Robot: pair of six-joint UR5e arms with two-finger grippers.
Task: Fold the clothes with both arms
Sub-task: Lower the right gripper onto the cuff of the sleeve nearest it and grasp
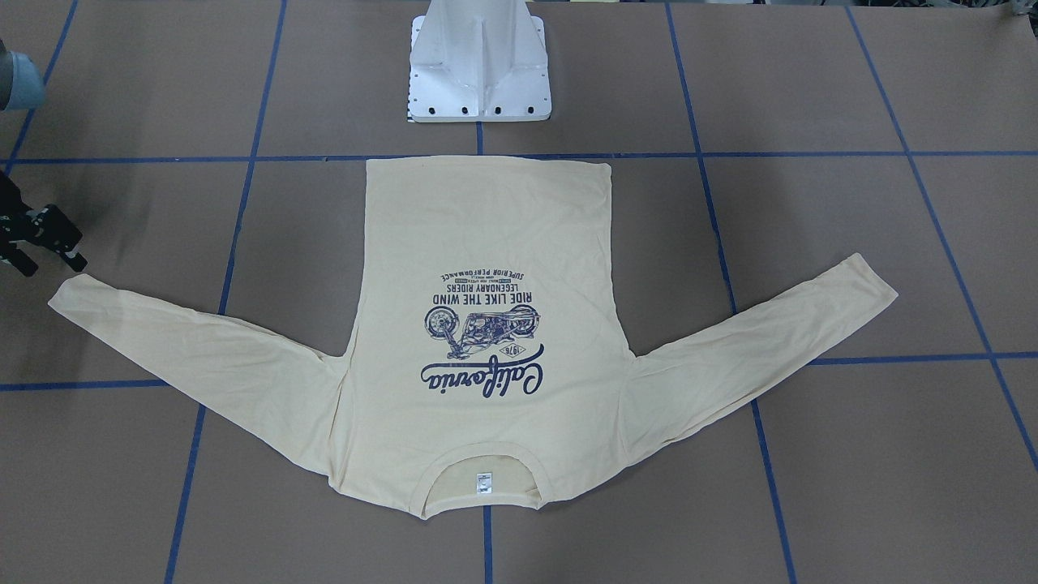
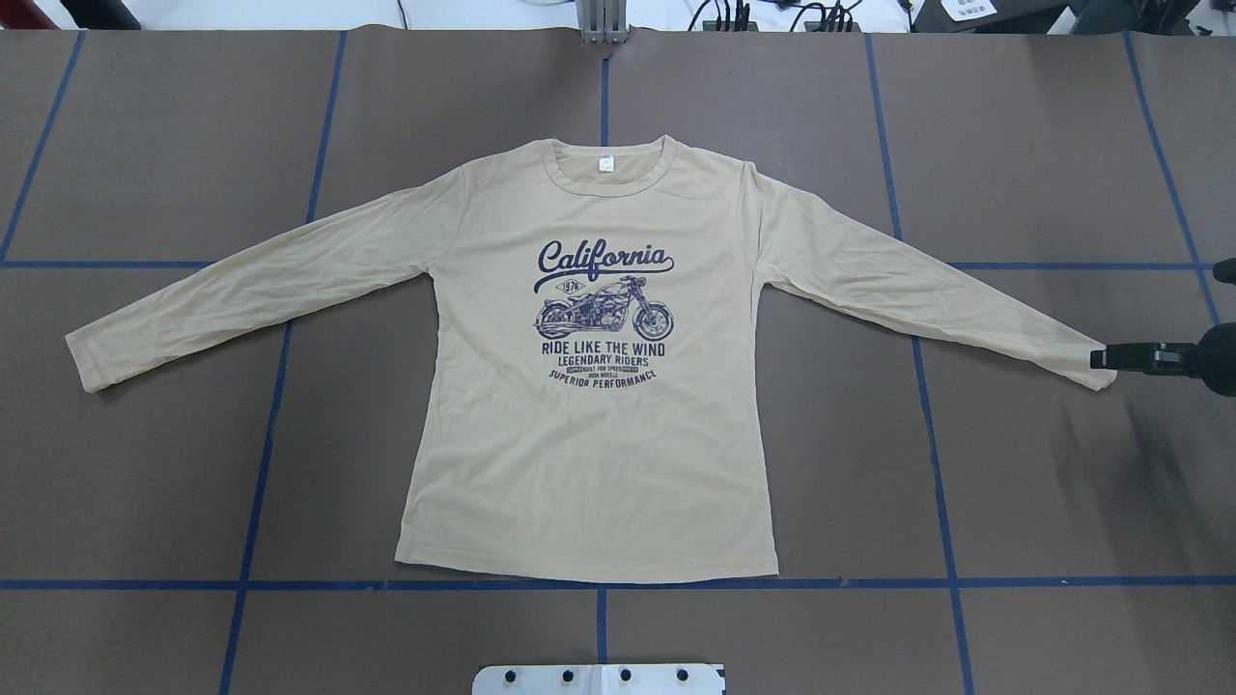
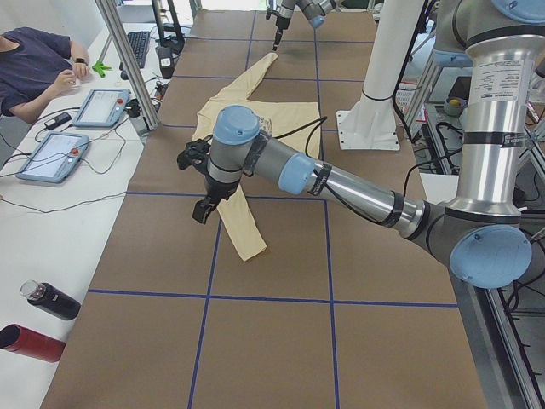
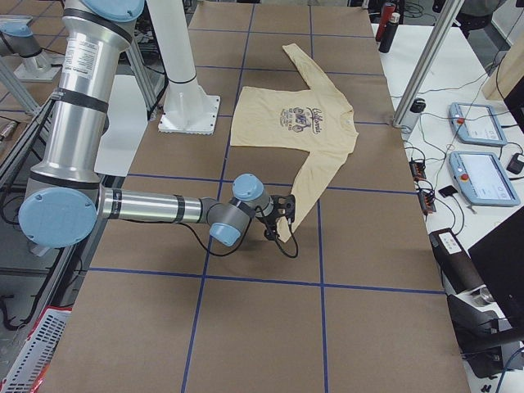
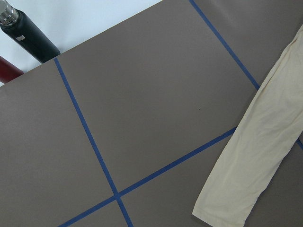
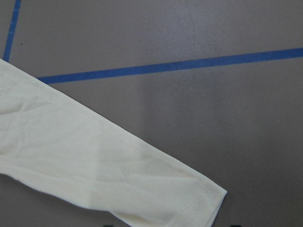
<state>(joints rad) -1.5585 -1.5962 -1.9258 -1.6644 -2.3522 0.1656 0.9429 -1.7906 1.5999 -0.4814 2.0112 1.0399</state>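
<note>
T-shirt [image 2: 589, 463] lies flat, print side up, mid table [image 2: 1014, 483]. Hem is toward the robot's pedestal [image 1: 478, 73], neck label [image 2: 605, 163] on the far side, both sleeves spread out and angled down. No fold made yet, so the task looks to be at its start. Spread flat like this likely so each arm can take a sleeve end from its own side. Right sleeve cuff [image 2: 1081, 362] sits at the table's right; right gripper [image 2: 1101, 359] is low at that cuff's tip, coming in from the side edge. Front view shows its two fingers apart, and the right wrist view shows the cuff lying loose and flat with dark finger tips at the bottom edge, so the jaws read as spread with nothing pinched; can't tell if a finger touches the cloth. My read: it's lining up to grab the cuff. Left sleeve [image 3: 243, 230] runs toward the left end of the table; left gripper [image 3: 203, 209] hangs above it, short of the cuff, seen only from the side, but its jaws are apart; it seems to hold nothing. Two bottles [image 5: 26, 33] lie off the table's edge.
</note>
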